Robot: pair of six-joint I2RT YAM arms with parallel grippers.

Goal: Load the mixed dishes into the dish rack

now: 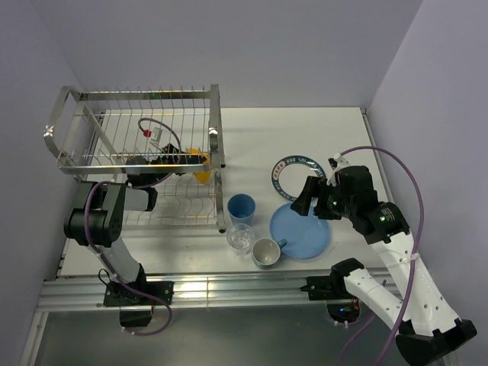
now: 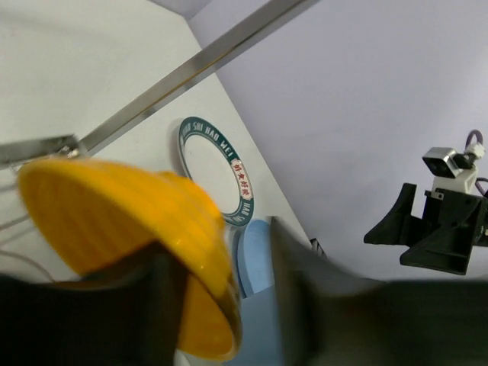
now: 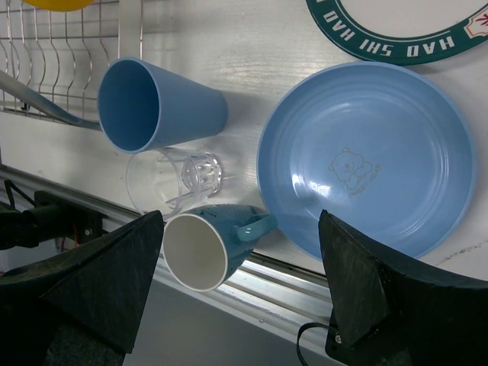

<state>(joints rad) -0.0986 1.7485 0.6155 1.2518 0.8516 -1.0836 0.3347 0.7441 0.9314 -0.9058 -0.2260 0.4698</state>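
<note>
The chrome dish rack [image 1: 137,145] stands at the left. My left gripper [image 1: 187,158] reaches beneath its upper tier to the right end. The yellow-orange bowl [image 1: 200,165] hangs tilted there. In the left wrist view the bowl [image 2: 130,221] lies against one finger [image 2: 114,305], with a gap to the other finger; the jaws stand apart. My right gripper [image 1: 311,200] is open and empty above the blue plate [image 1: 301,232]. The blue tumbler [image 1: 241,207], clear glass [image 1: 241,238], light blue mug [image 1: 267,252] and white plate with dark rim [image 1: 293,174] stand on the table.
A cable with a red tag [image 1: 145,131] loops beneath the rack's upper tier. An aluminium rail [image 1: 229,288] runs along the table's near edge. Walls close the back and both sides. The mug [image 3: 206,248] sits right beside the glass [image 3: 171,179] and plate [image 3: 366,156].
</note>
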